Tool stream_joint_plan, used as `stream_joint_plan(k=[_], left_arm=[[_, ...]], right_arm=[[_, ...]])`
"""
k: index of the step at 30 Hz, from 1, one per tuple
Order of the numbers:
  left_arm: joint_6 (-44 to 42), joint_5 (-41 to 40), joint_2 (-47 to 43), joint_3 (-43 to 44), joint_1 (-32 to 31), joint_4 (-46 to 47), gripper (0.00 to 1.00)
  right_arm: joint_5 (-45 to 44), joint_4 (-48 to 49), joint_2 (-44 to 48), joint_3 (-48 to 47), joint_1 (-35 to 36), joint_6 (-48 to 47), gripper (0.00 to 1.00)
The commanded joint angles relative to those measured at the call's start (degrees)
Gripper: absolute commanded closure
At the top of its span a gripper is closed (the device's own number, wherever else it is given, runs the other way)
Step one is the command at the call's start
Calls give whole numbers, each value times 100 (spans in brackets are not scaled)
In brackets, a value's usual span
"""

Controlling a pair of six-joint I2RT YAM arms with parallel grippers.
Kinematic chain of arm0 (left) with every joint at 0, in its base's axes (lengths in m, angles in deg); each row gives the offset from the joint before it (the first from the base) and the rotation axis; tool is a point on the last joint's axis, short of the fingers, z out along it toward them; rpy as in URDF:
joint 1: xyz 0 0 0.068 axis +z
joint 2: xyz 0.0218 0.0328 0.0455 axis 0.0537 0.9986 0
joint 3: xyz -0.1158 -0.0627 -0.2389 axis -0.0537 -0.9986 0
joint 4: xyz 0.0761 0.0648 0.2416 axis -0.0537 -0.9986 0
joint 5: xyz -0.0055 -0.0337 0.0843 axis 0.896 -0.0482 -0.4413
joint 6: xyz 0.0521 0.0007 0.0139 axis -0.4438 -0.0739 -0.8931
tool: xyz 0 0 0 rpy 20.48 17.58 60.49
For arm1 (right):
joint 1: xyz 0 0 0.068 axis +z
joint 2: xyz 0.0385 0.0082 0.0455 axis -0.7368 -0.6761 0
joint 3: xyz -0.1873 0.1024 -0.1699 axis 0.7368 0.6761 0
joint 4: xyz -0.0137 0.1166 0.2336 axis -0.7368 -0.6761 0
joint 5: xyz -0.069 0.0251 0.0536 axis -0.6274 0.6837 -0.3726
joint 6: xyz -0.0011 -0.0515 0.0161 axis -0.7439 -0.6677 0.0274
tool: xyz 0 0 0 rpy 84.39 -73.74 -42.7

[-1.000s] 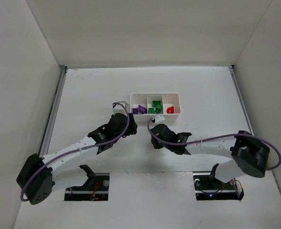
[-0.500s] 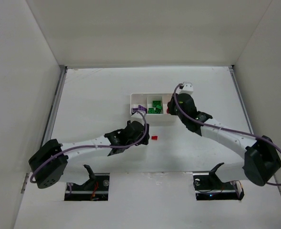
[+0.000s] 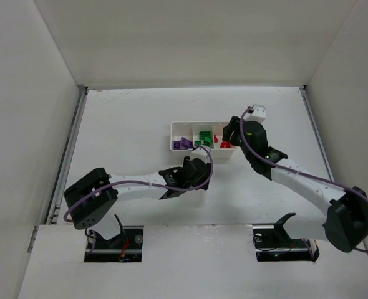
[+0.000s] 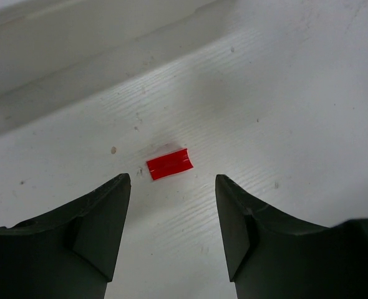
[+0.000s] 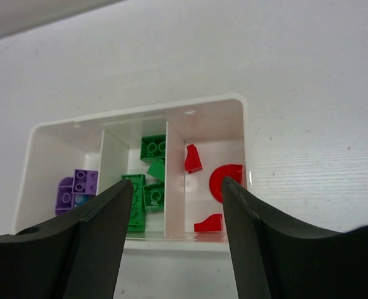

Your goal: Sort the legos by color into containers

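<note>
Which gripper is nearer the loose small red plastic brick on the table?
Left. The left gripper hovers open just over the small red plastic brick; the right gripper is away over the white plastic tray.

Red brick (image 4: 169, 163) lies alone on bare desk (image 4: 284, 112), nothing touching it. Left pincer (image 4: 171, 179) is spread wider than the brick, with desk showing on both sides of it, so there is room for a finger each side. Tray (image 3: 203, 123) stands just beyond the left pincer; its near wall is the closest obstacle. Right pincer (image 5: 176, 182) hangs spread over the tray's right end, above a thin divider (image 5: 173, 156). Right compartment holds three red pieces (image 5: 193, 159) with bare floor between them. Middle compartment is crowded with green bricks (image 5: 153, 148). Right arm (image 3: 296, 177) crosses the desk right of the tray, left arm (image 3: 140, 184) near-left. Bare desk lies left of and behind the tray.
</note>
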Motion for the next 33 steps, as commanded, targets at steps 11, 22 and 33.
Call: stream_joint_plan(k=[11, 22, 33], left_arm=[[-516, -443, 868, 570, -227, 61, 48], [-560, -505, 1290, 578, -200, 148, 54], [-446, -390, 879, 447, -174, -36, 75]], right_arm=[[-16, 686, 1206, 1313, 89, 435, 35], [28, 704, 1328, 1375, 89, 461, 35], [-51, 704, 1398, 1419, 89, 505, 35]])
